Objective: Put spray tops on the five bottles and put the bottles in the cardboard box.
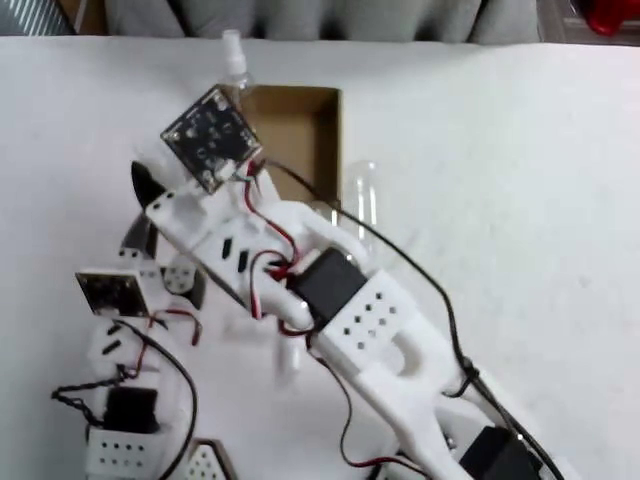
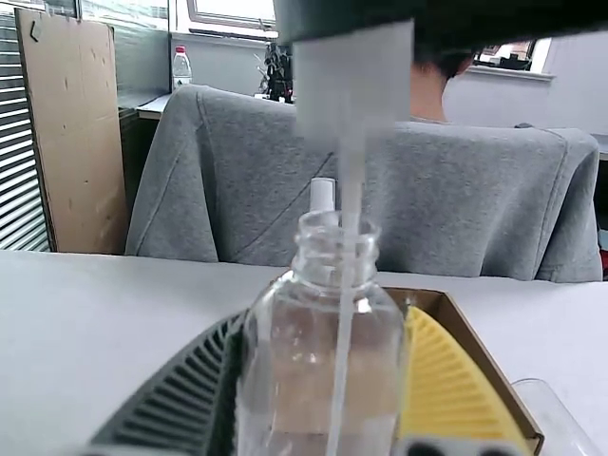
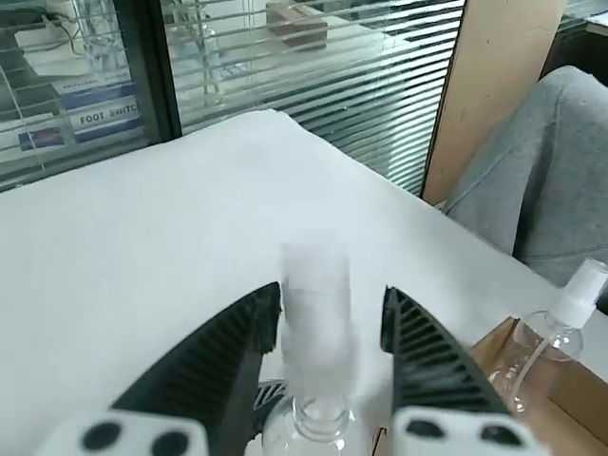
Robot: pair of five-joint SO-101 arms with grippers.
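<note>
Your left gripper is clenched on a clear bottle. Its grey finger is on one side and its yellow finger on the other, both against the bottle's walls. The bottle stands upright on the table with its neck open.

Directly above it, your right gripper grasps a spray top between two black fingers, parted wider than the top itself. The top is blurred in the right wrist view, so contact on one side is hard to judge.

The left wrist view shows more. The top hangs clear of the neck, not seated, and its thin tube already runs down through the neck into the bottle.

From the high view, the right arm lies across the scene and covers the bottle and top. That view places the work just beside the cardboard box.

Beyond the box's other side, a bare bottle lies on the table.

Farthest off, a capped bottle stands at the box's far corner. You cannot tell whether it is inside the box or just beyond it.
</note>
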